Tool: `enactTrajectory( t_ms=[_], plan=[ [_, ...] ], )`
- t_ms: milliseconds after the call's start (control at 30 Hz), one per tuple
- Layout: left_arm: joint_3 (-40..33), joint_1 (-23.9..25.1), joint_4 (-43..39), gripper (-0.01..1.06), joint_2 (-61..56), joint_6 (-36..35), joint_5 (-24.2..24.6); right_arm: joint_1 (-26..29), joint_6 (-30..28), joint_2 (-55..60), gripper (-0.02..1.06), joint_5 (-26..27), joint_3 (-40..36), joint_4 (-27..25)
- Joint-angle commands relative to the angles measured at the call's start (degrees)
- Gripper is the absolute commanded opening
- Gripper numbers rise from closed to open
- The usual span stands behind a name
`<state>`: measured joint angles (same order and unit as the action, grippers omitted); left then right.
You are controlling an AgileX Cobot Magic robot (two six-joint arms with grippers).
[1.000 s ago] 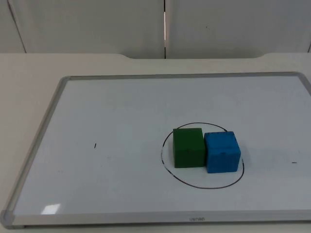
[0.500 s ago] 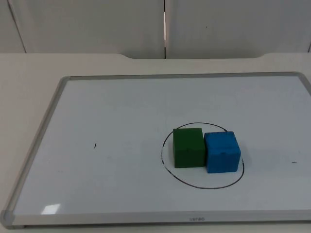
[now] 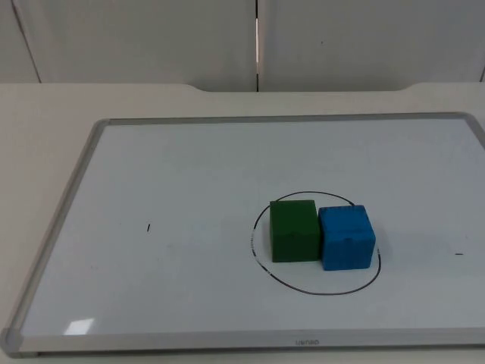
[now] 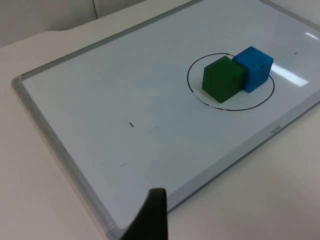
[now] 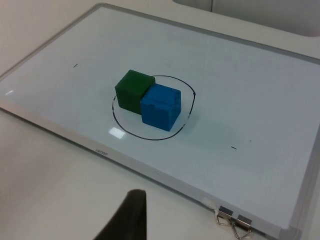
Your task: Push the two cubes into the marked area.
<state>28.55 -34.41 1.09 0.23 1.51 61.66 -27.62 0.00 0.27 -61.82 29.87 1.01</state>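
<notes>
Nearest to us in the top view runs the silver-grey metal front rail of the rectangular white dry-erase board point(image 3: 227, 343), which lies flat on the pale cream surface point(image 3: 45, 121). Just behind that rail we see the hand-drawn black circle outline point(image 3: 318, 292) that marks the target area. Inside it sit both cubes, side by side and touching: the dark green cube point(image 3: 293, 230) toward the left arm's side and the bright blue cube point(image 3: 346, 237) toward the right arm's side. The blue one reaches close to the line on its outer side (whether a corner crosses it we cannot tell from here). In the left wrist view the green cube point(image 4: 223, 79) and the blue cube point(image 4: 253, 68) again stand pressed together within the circle point(image 4: 200, 97), and the right wrist view gives us the same pair, green point(image 5: 133, 90) and blue point(image 5: 160, 107).

One black fingertip of the left claw point(image 4: 150, 220) stands over the surface just off the board's rail, well apart from the cubes; we cannot tell how wide this claw stands. The right claw point(image 5: 127, 220) likewise shows us one dark fingertip over the bare surface, near two small metal binder clips point(image 5: 234, 221) at the board's corner, and its opening we cannot tell either.

Farther back lies bare whiteboard, then the grey partition wall point(image 3: 151, 38).
</notes>
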Motion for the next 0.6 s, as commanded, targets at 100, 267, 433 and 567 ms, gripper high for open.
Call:
enactTrajectory(
  t_ms=[100, 267, 433, 567],
  plan=[
    [-0.2, -0.2, -0.3, 0.95, -0.2, -0.3, 0.0, -0.3, -0.4, -0.3, 1.05, 0.0, -0.3, 0.3],
    [-0.2, -0.2, -0.3, 1.05, -0.2, -0.3, 0.0, -0.3, -0.4, -0.3, 1.05, 0.0, -0.3, 0.3],
    [-0.2, -0.2, -0.3, 1.05, -0.2, -0.3, 0.0, -0.3, -0.4, -0.3, 1.05, 0.0, -0.3, 0.3],
    [-0.2, -0.2, -0.4, 1.05, -0.2, -0.3, 0.0, -0.3, -0.4, -0.3, 1.05, 0.0, -0.3, 0.3]
  ],
)
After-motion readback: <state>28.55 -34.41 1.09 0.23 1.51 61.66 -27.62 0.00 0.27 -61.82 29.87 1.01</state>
